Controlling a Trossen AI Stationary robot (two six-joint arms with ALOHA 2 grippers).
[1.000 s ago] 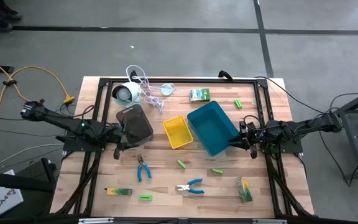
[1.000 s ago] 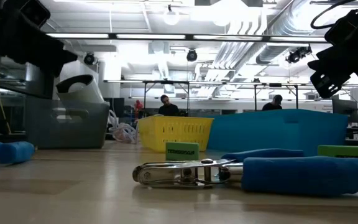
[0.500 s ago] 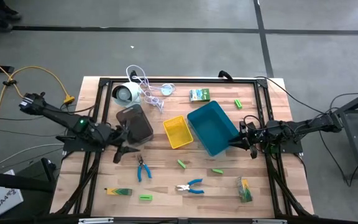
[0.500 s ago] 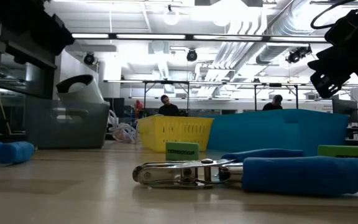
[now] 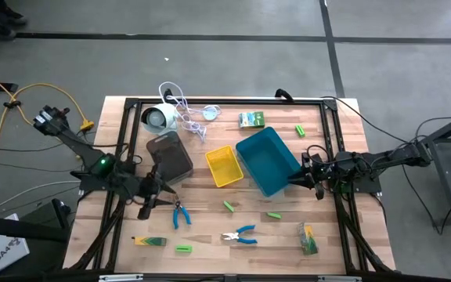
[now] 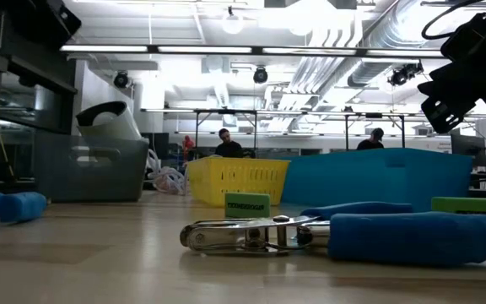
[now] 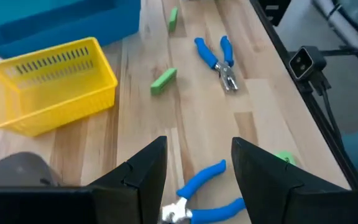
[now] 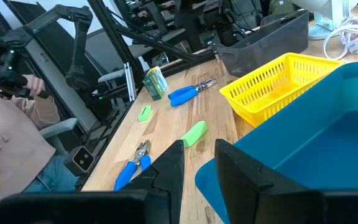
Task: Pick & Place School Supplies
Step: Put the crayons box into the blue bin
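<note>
Now left end effector (image 5: 149,201) has swung off the grey tray (image 5: 170,156) and hangs just beside the blue-handled pliers (image 5: 181,212) on the table — fingers spread, empty — approach begun; right end effector (image 5: 297,178) idles over the blue tray (image 5: 268,160), part-closed, empty.

Bare wood btwn yellow tray (image 5: 224,166) & pliers (image 5: 181,212); grey tray (image 5: 170,156) and green block (image 5: 229,206) flank it.
</note>
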